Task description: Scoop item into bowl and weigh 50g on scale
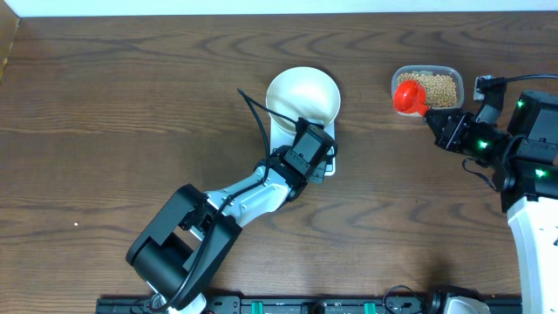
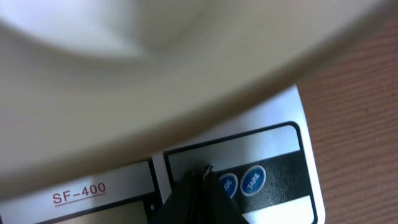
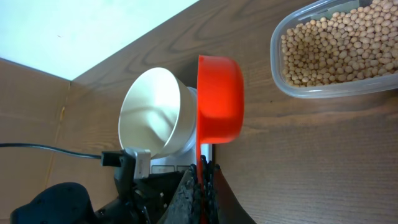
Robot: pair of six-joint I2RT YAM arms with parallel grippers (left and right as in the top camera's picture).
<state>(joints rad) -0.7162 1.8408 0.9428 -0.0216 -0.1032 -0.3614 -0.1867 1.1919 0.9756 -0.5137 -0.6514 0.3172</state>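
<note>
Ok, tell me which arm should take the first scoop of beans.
Right. The right claw is shut on the red scoop handle, close by the tub of beans. The left claw is shut at the scale buttons, by the empty bowl.

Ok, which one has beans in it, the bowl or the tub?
The clear tub holds the beans; the white bowl on the scale is empty.

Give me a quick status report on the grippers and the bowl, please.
Left gripper: jaws shut, tip at scale buttons. Right gripper: jaws shut on red scoop, by tub of beans. Bowl empty on scale. Nothing in the way.
</note>
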